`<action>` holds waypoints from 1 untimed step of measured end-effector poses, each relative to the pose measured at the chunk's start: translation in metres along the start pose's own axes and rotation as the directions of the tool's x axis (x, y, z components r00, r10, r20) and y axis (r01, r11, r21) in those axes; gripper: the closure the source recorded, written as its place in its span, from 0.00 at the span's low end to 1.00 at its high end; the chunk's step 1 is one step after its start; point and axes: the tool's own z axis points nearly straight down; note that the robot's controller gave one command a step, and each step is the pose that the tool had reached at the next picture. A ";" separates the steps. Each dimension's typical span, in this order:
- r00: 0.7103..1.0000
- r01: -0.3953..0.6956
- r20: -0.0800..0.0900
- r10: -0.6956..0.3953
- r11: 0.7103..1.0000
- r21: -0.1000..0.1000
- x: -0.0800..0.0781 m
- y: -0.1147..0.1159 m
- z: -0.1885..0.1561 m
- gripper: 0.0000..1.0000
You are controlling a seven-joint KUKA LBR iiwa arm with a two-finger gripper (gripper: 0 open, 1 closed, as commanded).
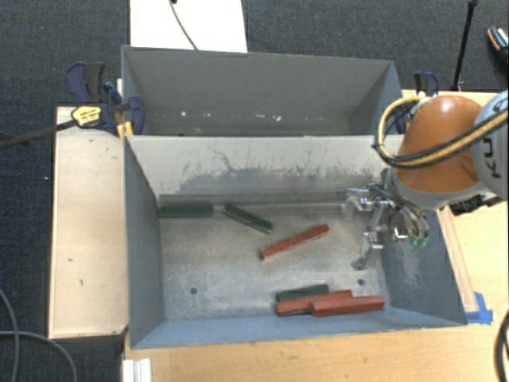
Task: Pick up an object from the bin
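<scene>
My gripper (367,255) hangs over the right part of the bin floor, under the orange dome, with nothing between its fingers. A red-brown bar (294,242) lies tilted to its left, in the middle of the floor. Below the gripper, near the front wall, two more red-brown bars lie beside a dark green bar (301,294), the three touching.
Two more dark green bars lie along the back of the floor, one flat at the far left (184,210) and one slanted (247,218). The bin's right wall slopes up close to the gripper.
</scene>
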 end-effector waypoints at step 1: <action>0.999 -0.034 0.001 0.034 0.999 -0.001 0.013 0.017 0.074 0.00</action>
